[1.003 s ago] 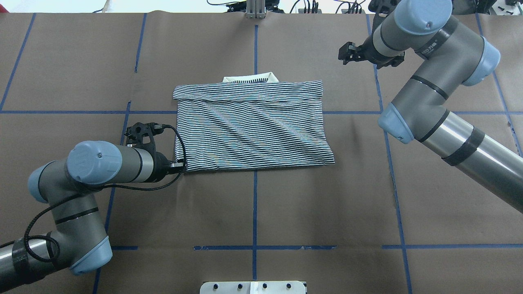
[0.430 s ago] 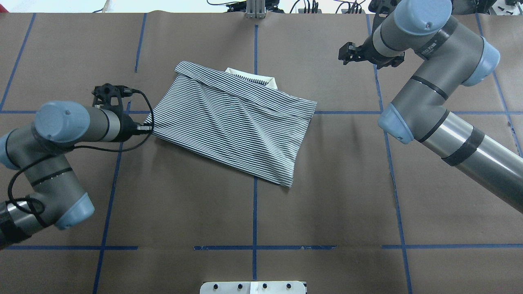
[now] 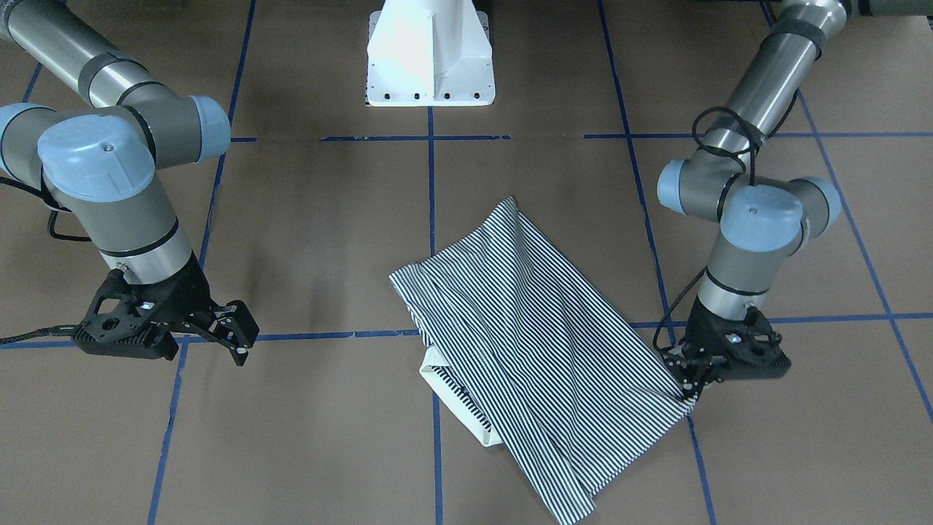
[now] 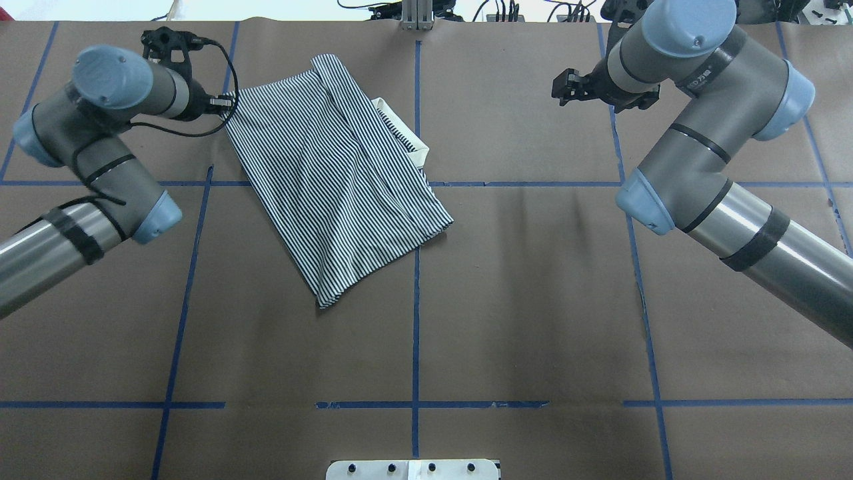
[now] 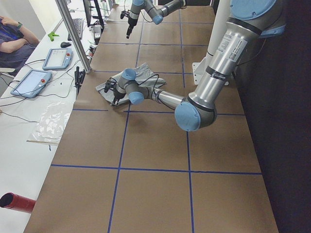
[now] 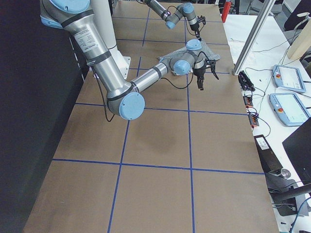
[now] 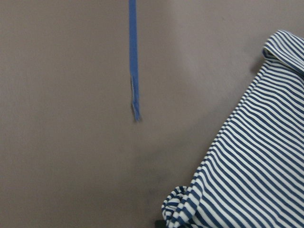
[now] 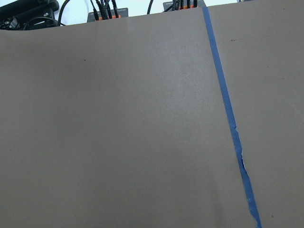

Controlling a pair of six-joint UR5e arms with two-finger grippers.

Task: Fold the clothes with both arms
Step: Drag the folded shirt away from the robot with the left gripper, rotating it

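The striped polo shirt (image 4: 336,180) lies folded and skewed on the brown table at the far left of centre, its cream collar (image 4: 402,131) poking out on the right edge. My left gripper (image 4: 230,103) is shut on the shirt's far-left corner, seen pinched in the front view (image 3: 689,394). The left wrist view shows the bunched striped corner (image 7: 183,209) at the bottom edge. My right gripper (image 4: 561,88) hovers open over bare table at the far right, well apart from the shirt (image 3: 525,350). Its fingers do not show in the right wrist view.
Blue tape lines (image 4: 416,320) grid the brown paper cover. The white pedestal base (image 3: 430,58) stands at the robot's side. Beyond the table's far edge runs a bench with tablets (image 5: 31,82), cables and a metal post (image 5: 73,34); a person's arm (image 5: 14,39) rests there.
My left gripper has dragged the shirt's corner from the near left to the far left. The shirt has swung round and slid left. The right arm has not moved.
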